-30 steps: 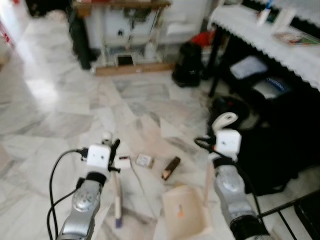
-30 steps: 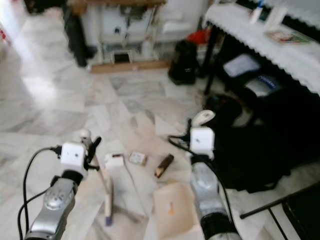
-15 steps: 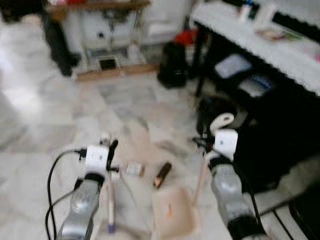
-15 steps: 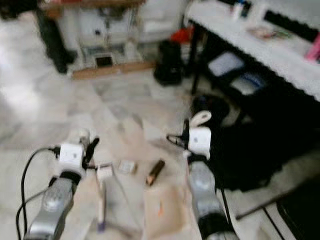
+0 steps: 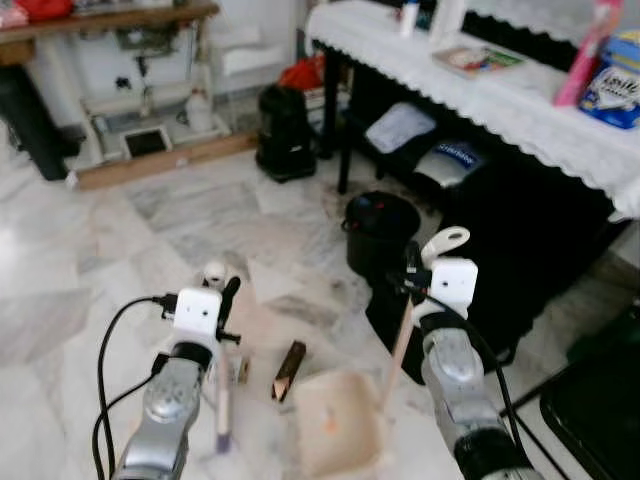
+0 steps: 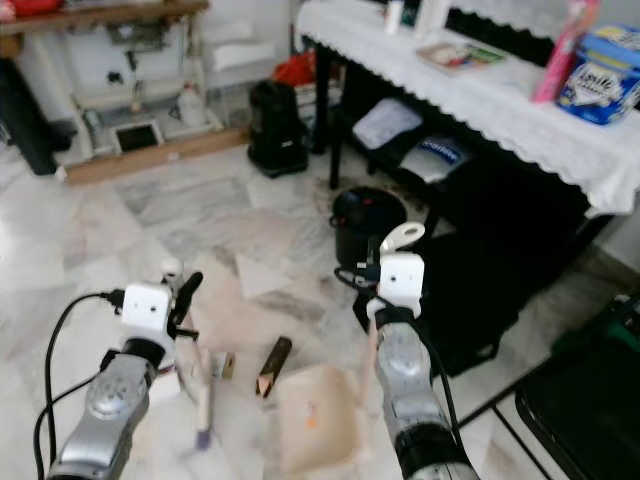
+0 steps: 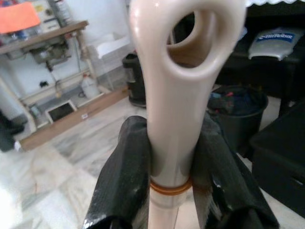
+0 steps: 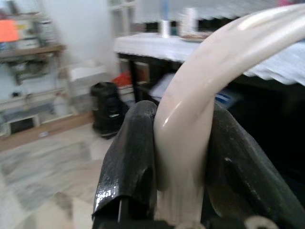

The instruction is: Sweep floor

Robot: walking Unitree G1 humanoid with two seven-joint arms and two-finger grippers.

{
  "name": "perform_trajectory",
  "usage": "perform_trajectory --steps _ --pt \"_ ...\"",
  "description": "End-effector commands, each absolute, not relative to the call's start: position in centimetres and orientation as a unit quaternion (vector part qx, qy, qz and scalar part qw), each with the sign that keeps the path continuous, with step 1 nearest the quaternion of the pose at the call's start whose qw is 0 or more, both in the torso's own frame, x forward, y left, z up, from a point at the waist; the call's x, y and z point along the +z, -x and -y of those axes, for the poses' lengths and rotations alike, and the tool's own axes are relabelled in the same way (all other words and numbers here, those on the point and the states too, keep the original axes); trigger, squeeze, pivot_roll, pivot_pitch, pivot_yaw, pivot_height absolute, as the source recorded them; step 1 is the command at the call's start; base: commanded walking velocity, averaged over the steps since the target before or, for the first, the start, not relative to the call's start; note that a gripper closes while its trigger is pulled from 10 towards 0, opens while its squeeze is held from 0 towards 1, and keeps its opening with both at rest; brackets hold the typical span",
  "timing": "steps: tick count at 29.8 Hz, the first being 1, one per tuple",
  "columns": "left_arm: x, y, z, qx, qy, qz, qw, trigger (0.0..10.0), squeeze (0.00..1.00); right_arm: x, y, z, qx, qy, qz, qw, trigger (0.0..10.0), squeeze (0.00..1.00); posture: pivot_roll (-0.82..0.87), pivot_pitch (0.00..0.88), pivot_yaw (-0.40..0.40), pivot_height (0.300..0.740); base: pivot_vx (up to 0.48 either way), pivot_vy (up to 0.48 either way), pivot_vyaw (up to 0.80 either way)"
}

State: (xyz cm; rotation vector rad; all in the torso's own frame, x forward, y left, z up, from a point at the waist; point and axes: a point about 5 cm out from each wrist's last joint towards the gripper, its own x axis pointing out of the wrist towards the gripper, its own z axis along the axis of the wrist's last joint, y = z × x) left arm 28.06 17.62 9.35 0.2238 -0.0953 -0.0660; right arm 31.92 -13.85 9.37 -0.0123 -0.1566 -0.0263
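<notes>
L gripper fingers clamped on broom handle, brush at 6 o'clock on floor. Brown debris now nearer dustpan, almost in. R gripper clamps dustpan handle.

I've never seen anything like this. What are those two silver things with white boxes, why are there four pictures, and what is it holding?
They are the arms of a walking humanoid robot. Two pictures come from a stereo camera on its head, looking down at the marble floor; the other two come from cameras on each wrist, looking along the black fingers. The left gripper is shut on a cream broom handle, with the brush down on the floor. The right gripper is shut on the dustpan handle, and the tan dustpan rests on the floor between the arms. A brown piece of litter lies just beyond it, and a black bin stands beside the table.
</notes>
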Motion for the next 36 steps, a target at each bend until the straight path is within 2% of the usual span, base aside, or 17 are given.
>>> perform_trajectory --steps 1,25,29,36 --pt "10.0 -28.2 -16.8 -0.045 -0.109 0.068 0.991 10.0 0.00 10.2 -32.1 14.7 -0.021 0.021 0.098 0.995 10.0 0.00 0.11 0.034 -0.005 0.740 0.240 0.000 0.00" --pt "9.7 -27.9 -16.8 -0.052 -0.106 0.062 0.991 10.0 0.00 8.9 -31.7 15.5 -0.043 0.036 0.072 0.996 10.0 0.00 0.11 0.006 -0.001 0.740 0.010 0.000 0.00" --pt "8.2 -27.7 -17.0 -0.050 -0.110 0.013 0.993 10.0 0.00 7.9 -31.5 15.8 -0.054 0.053 0.046 0.996 10.0 0.00 0.12 0.017 0.000 0.740 0.000 0.000 0.00" --pt "7.3 -27.6 -17.9 -0.033 -0.096 -0.018 0.995 10.0 0.00 6.4 -30.7 16.7 -0.077 0.061 0.015 0.995 10.0 0.00 0.12 0.032 0.012 0.740 0.000 0.000 0.00"
